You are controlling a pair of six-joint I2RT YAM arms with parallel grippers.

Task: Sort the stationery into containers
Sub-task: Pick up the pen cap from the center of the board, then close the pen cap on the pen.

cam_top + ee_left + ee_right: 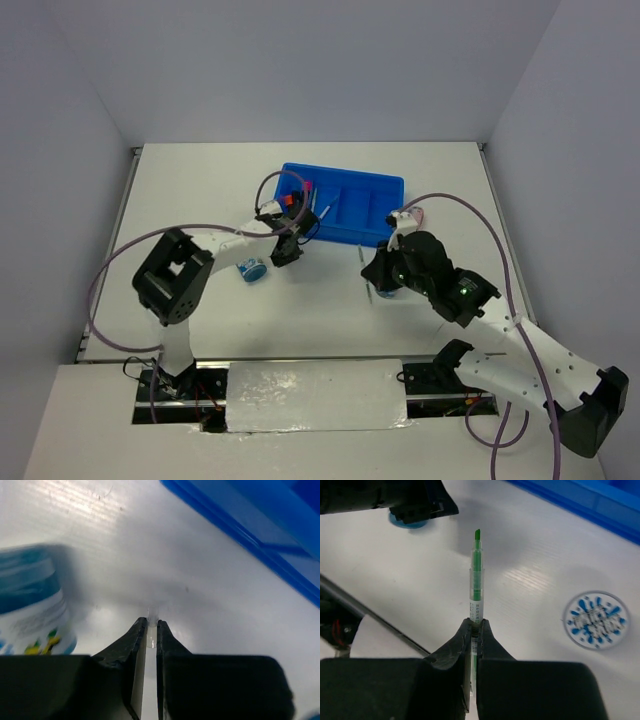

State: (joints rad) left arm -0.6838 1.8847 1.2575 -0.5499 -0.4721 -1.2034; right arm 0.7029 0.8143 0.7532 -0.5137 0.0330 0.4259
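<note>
The sorting looks partway through, judged from the two tools outward. Each grips one item that is not yet in a compartment, and both blue-white rolls lie on the bench (pixel 300 320) near them. The pink tube (pixel 414 214) sits just outside the right end of the blue tray (pixel 378 205). Only the tray's left compartments hold anything: a few capped highlighters (pixel 298 192) and some thin pens (pixel 322 210). The left tool (pixel 152 624) is low over the bench, just off the tray's near left corner. Its jaws are drawn to a narrow slit on a thin clear pen (pixel 152 614), whose tip pokes out beyond the fingertips, and one roll (pixel 30 605) lies on its side just beside it. The right tool (pixel 475 625) is clamped tight on a green-tipped pen (pixel 476 575), held above the bench, with the other roll (pixel 594 619) lying flat on the bench close by, near the tray's front.
</note>
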